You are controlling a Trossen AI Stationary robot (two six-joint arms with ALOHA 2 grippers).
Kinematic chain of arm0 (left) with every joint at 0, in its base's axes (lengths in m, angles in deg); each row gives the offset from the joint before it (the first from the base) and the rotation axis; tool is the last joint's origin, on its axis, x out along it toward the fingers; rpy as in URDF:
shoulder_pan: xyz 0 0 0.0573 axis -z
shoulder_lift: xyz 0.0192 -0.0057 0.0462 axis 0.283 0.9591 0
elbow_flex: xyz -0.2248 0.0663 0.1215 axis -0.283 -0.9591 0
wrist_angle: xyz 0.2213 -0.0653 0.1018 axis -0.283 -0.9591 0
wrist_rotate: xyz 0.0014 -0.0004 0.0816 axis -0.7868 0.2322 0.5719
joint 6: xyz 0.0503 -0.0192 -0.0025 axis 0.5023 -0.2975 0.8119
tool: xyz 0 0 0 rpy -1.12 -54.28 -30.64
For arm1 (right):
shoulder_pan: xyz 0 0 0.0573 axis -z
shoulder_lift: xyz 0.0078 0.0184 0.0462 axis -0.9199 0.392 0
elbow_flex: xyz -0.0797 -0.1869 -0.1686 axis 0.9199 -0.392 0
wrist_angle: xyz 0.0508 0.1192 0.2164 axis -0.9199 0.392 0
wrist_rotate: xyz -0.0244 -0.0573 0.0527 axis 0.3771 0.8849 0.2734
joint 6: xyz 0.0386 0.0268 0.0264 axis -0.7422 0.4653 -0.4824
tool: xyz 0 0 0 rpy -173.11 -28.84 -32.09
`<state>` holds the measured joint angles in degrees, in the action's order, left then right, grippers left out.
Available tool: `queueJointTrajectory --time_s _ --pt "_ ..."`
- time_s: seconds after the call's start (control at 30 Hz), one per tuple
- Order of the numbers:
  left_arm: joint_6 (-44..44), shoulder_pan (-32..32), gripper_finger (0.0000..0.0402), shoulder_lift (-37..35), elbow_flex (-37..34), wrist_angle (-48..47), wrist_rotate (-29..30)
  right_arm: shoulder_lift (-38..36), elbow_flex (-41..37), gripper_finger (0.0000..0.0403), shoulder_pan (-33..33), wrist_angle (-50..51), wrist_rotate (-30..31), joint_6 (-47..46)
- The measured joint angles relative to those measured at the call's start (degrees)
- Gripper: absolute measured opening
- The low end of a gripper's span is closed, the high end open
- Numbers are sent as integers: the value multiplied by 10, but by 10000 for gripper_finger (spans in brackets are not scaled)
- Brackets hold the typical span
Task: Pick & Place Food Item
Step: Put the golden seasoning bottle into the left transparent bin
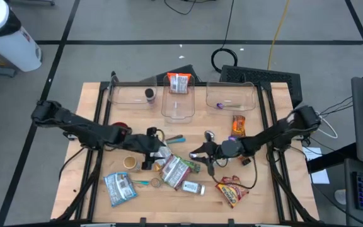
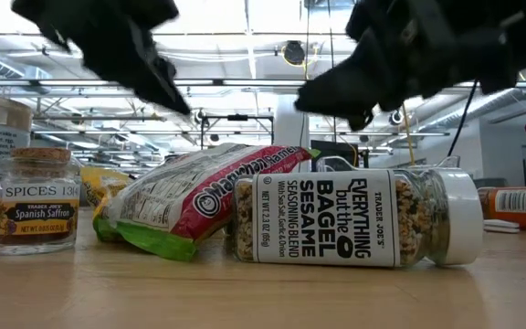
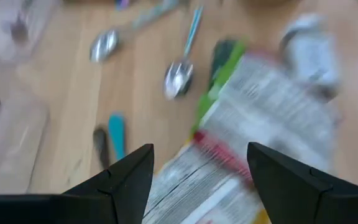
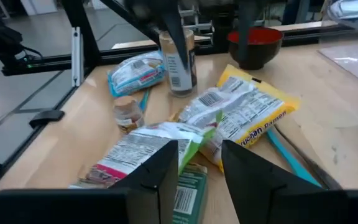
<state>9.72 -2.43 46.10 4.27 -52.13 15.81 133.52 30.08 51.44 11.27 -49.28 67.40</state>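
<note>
A green-and-red food packet lies flat on the wooden table, also seen in the low view. A yellow noodle packet lies beside it. My left gripper hovers open above these packets, with its fingers apart. My right gripper faces it from the table's right side. It is open by a narrow gap and nearly level, well above and to the right of the green-and-red packet. In the low view both grippers hang clear of the table.
A bagel seasoning jar lies on its side near the front. A saffron jar, a blue packet, a red-yellow snack bag, spoons and a red bowl lie around. Three clear bins line the far edge.
</note>
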Motion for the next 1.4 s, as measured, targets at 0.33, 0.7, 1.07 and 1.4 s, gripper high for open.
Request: queueJointTrajectory --time_s 0.33,0.7,1.07,1.4 --pt "-71 27 266 -158 132 -322 101 117 0 114 0 -112 -1 7" --pt "-175 51 266 -173 255 -519 118 105 0 114 0 -159 -3 66" --pt "-315 161 266 -77 255 -608 101 82 1 114 0 -162 -17 45" --pt "-357 203 266 -8 255 -609 74 82 1 114 5 -171 -17 33"
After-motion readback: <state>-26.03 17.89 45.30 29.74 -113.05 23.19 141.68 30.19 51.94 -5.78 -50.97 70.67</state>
